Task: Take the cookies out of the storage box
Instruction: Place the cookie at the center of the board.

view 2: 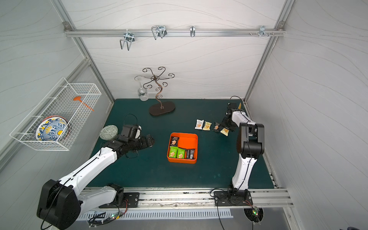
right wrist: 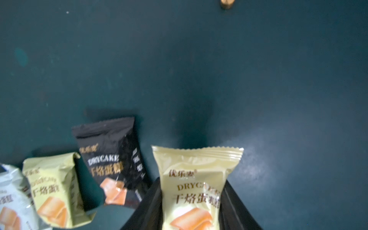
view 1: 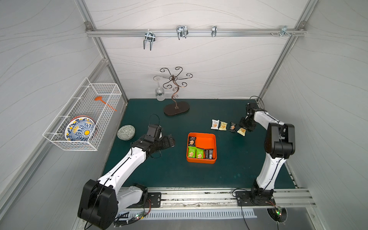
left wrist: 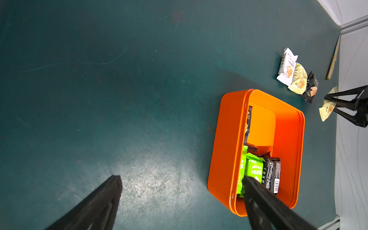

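Note:
The orange storage box [view 1: 207, 141] sits mid-mat; in it are two green cookies [view 1: 196, 153], a black one [view 1: 209, 153] and another black one [view 1: 192, 140]. Outside it, on the mat to the far right, lie a white packet [view 1: 215, 124], a pale yellow one [view 1: 223, 126] and a black one [view 1: 232, 126]. My right gripper [right wrist: 192, 180] is shut on a second pale yellow packet [right wrist: 197, 163] that is low at the mat beside them. My left gripper [left wrist: 181, 178] is open and holds nothing, left of the box [left wrist: 227, 139].
A metal glass stand [view 1: 176, 107] with a hanging wine glass [view 1: 160, 93] is at the back. A green patterned dish [view 1: 126, 132] lies by the left arm. A white wire basket [view 1: 83, 115] hangs on the left wall. A wooden stick [left wrist: 333, 59] lies along the right wall.

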